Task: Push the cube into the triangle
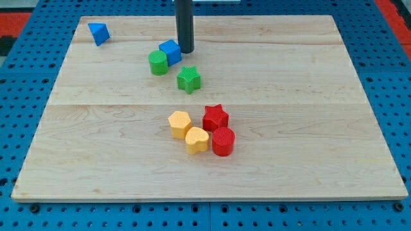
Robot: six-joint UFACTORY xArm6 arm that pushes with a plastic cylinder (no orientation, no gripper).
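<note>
The small blue plastic cube [170,51] is sitting on the pale wooden board [302,135] in the upper middle of the view, touching the green plastic cylinder [158,63] at its lower left; my tip [185,51], the lower end of the straight dark rod, is resting just beside the cube on the view's right, seemingly touching its right face; there being no fingers on this rod, nothing is opening or closing and nothing is being gripped; the tip is merely standing against the block. The blue plastic triangle [98,33] is lying well apart from the cube, near the board's top left corner. Below the cube and a little to the right, the green plastic star [189,79] is sitting near but apart from both cube and cylinder. Farther toward the view's bottom, a cluster of four is gathering at the board's middle: the yellow plastic hexagon-like block [180,124] is touching the yellow plastic heart [197,140]; the red plastic star [216,118] is sitting just above the red plastic cylinder [223,142], which is lying just beside the heart. The board is resting on a blue perforated table [26,77].
</note>
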